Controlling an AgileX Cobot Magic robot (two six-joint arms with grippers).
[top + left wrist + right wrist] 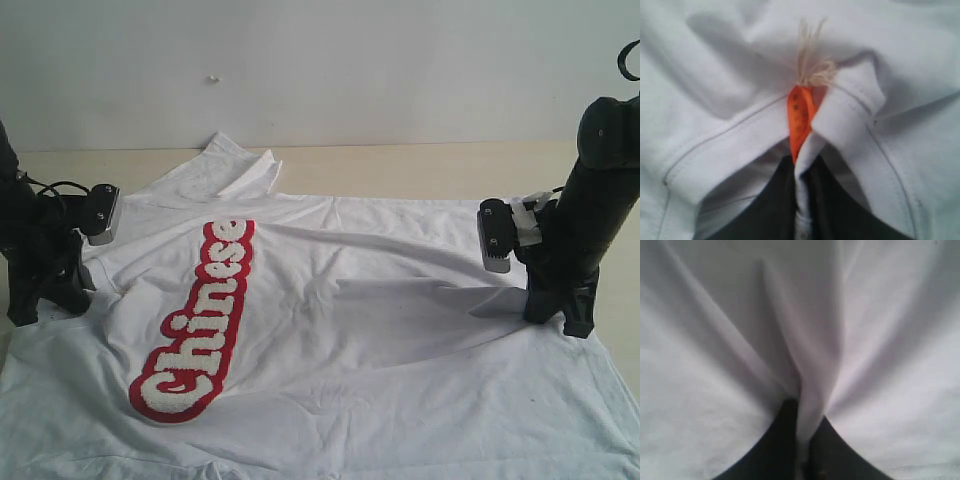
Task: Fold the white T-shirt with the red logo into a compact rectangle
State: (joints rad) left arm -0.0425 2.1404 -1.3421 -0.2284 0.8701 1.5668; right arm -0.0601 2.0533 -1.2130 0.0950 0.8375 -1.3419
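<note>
The white T-shirt (pixel 360 330) lies spread and wrinkled across the table, its red logo (pixel 198 325) reading "Chinese" running diagonally on the left half. My left gripper (pixel 60 290) is shut on the shirt's left edge. In the left wrist view its dark fingers pinch the ribbed collar (pixel 805 200) right by the orange neck tag (pixel 801 120). My right gripper (pixel 560 310) is shut on the shirt's right side, and the right wrist view shows a ridge of white cloth (pixel 810 405) squeezed between its fingers, with folds radiating from the pinch.
A sleeve (pixel 235 165) of the shirt sticks out toward the back wall. Bare beige tabletop (pixel 420 170) runs along the far edge. Shirt fabric reaches the near edge of the picture.
</note>
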